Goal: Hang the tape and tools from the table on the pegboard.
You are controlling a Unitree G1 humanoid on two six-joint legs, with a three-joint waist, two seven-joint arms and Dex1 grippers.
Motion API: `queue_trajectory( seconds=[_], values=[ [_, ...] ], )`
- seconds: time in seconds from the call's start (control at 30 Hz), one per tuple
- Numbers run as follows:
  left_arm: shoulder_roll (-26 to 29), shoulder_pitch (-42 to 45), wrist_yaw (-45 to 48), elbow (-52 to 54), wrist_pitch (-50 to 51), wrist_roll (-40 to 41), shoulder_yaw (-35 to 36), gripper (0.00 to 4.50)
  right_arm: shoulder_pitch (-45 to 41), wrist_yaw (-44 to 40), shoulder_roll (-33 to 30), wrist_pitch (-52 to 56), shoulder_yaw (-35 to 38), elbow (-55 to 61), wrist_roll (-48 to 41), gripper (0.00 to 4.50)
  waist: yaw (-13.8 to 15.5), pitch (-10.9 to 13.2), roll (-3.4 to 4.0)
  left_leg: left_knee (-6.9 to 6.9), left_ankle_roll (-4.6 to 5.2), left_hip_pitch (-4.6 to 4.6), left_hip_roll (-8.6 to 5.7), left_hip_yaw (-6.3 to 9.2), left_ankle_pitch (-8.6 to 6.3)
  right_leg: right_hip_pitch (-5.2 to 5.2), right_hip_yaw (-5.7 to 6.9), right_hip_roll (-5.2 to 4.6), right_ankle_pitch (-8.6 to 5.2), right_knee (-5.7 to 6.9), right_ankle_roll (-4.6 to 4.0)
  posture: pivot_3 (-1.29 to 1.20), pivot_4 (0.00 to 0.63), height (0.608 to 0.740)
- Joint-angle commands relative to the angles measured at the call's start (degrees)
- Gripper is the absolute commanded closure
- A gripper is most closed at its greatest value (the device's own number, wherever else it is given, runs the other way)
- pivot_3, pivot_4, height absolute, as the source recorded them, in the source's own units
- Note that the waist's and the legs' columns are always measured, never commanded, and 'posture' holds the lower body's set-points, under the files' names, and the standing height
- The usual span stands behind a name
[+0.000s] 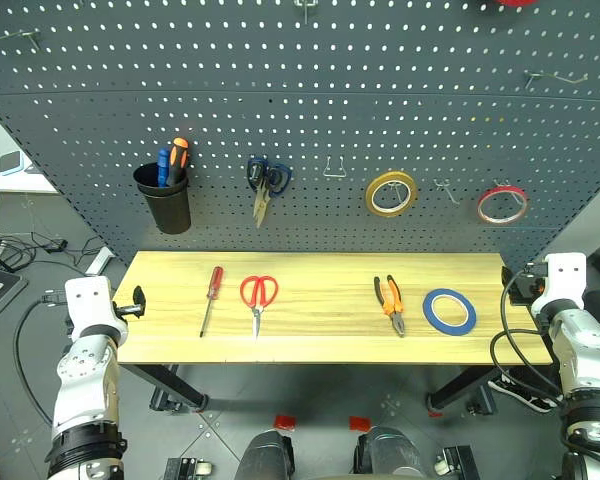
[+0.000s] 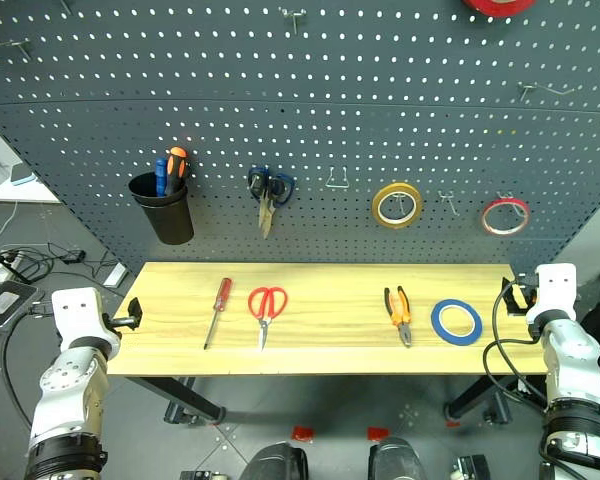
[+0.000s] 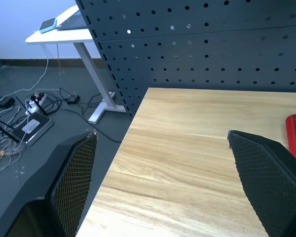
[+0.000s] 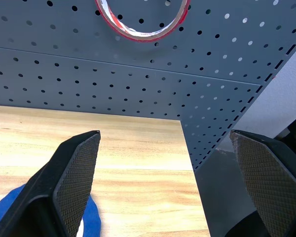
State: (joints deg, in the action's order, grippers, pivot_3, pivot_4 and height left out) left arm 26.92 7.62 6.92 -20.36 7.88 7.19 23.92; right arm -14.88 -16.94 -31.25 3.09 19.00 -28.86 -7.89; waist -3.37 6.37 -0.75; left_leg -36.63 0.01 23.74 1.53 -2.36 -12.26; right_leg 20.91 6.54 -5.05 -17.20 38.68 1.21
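Blue tape [image 1: 449,311] lies flat near the right end of the table [image 1: 320,345], with the pliers [image 1: 390,303] just left of it; red-handled scissors [image 1: 258,295] and the red-handled screwdriver [image 1: 212,297] lie further left, all 4 apart. Behind stands the pegboard [image 1: 310,120]. The left gripper [image 3: 163,182] hangs released off the table's left end, the right gripper [image 4: 167,182] released at its right end, neither grasping anything
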Motion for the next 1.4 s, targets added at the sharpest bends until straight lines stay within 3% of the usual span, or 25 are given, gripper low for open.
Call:
queue_trajectory(
  seconds=[0.03,0.43,0.6,0.73,1.0,1.4],
  values=[
    [1.0,0.8,1.0,0.1,-2.2,-0.5,-0.9,0.03,-0.8,0.3,-0.2,-1.4,0.5,1.3,-0.4,0.00,0.0,0.0,0.00,0.00,0.00,0.00,0.00,0.00,0.00,0.00,0.00,0.00,0.00,0.00,0.00,-0.15,0.070,0.740],
    [-0.5,-0.5,3.5,-0.1,-4.8,1.6,-1.0,0.03,2.0,-3.4,0.4,-0.7,-3.2,5.9,-0.1,0.00,0.0,0.0,-0.01,0.03,0.02,0.00,0.07,-0.60,-0.01,0.42,-0.63,0.05,0.03,0.23,-0.02,-0.14,0.080,0.740],
    [2.2,-0.5,10.2,8.3,-8.1,-2.1,-8.2,0.03,5.3,-7.1,0.6,2.3,-6.7,12.7,-0.3,0.00,0.1,0.3,-0.21,0.03,0.04,-0.03,0.12,-0.75,-0.03,0.47,-0.81,0.08,0.03,0.23,-0.03,-0.15,0.117,0.740],
    [4.3,4.4,20.6,13.9,-7.0,-2.5,-17.3,0.03,8.7,-8.0,0.0,7.8,-11.5,20.7,2.5,0.00,0.8,1.9,-0.11,0.00,0.03,-0.05,0.20,-0.82,-0.02,0.48,-0.86,0.09,-0.01,0.21,0.02,-0.18,0.175,0.740],
    [2.6,12.8,35.0,14.5,-1.4,-0.4,-28.5,0.03,9.0,-8.9,-0.8,20.5,-13.6,29.4,2.1,0.00,-0.1,6.2,-0.21,0.03,0.15,0.01,0.22,-1.17,-0.09,0.71,-1.27,0.11,0.16,0.20,-0.18,-0.23,0.285,0.740],
    [-5.9,22.1,47.9,14.8,2.1,1.0,-39.9,0.03,-2.0,-13.6,-3.6,27.4,-20.7,19.1,5.9,0.00,-1.2,12.9,-0.46,-0.21,0.15,0.73,0.18,-1.26,-0.11,1.34,-1.30,0.10,0.16,0.26,-0.17,-0.27,0.410,0.740]
  ],
)
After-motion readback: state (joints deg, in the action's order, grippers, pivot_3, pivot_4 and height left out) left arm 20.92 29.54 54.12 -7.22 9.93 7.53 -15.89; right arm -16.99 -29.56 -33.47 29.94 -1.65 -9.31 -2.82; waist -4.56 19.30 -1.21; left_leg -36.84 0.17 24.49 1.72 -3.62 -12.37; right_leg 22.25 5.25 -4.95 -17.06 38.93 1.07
